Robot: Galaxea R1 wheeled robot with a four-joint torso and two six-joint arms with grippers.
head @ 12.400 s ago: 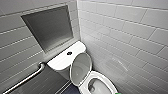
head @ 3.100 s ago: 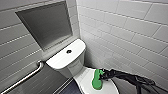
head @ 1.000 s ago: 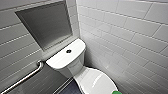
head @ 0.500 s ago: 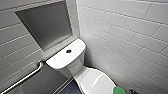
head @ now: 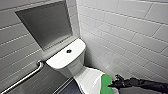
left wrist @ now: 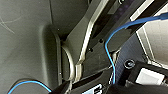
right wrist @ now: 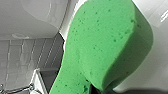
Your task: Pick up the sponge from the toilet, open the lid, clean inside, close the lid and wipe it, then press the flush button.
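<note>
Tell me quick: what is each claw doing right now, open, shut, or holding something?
Left claw: cannot be told.
Right claw: closed, holding the green sponge.

A metal grab bar (head: 25,77) runs below a recessed wall niche (head: 46,25).

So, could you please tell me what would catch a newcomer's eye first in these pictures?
The bright green sponge leaps out, gripped by the right claw over the white toilet low in the head view. Next comes the small dark flush button in the middle of the tank top, below a grey recess in the tiled wall.
</note>
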